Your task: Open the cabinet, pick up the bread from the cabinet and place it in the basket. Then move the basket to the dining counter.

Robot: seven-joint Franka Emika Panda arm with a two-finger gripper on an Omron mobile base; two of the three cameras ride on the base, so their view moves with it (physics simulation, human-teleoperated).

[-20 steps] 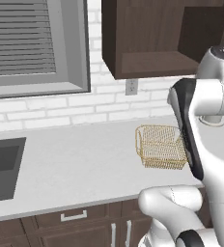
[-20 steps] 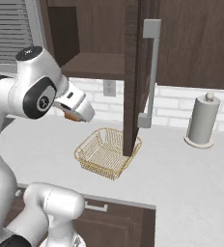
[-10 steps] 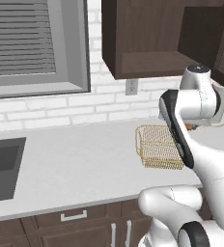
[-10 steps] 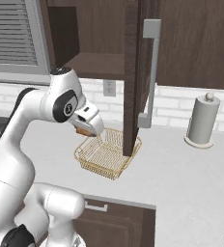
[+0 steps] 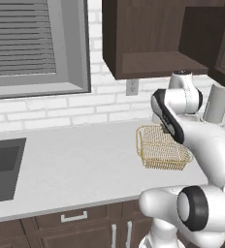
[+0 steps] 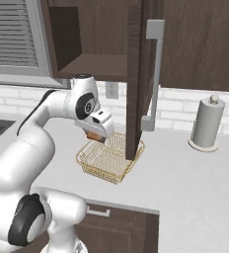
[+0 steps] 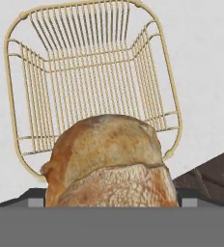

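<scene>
The golden-brown bread (image 7: 109, 161) sits between my fingers, close to the hand camera, and shows as a brown patch (image 6: 93, 136) under my hand. My gripper (image 6: 95, 138) is shut on it, just above the near left rim of the golden-tan wire basket (image 6: 109, 157) (image 5: 161, 147) (image 7: 92, 72) on the grey worktop. In the hand view the basket lies directly below, with nothing in it. The dark brown cabinet (image 6: 89, 39) (image 5: 148, 43) stands open above; its door (image 6: 137, 79) with the silver bar handle (image 6: 153, 74) juts out edge-on over the basket's right side.
A grey paper-towel roll (image 6: 206, 123) (image 5: 216, 104) stands to the right of the basket by the brick wall. A dark sink (image 5: 0, 167) lies at the worktop's left end, under a window with blinds (image 5: 22, 38). Low drawers (image 5: 75, 220) run under the worktop's front edge.
My arm has swung down and forward from the cabinet, carrying the bread to just above the basket. Basket and cabinet door have stayed put.
</scene>
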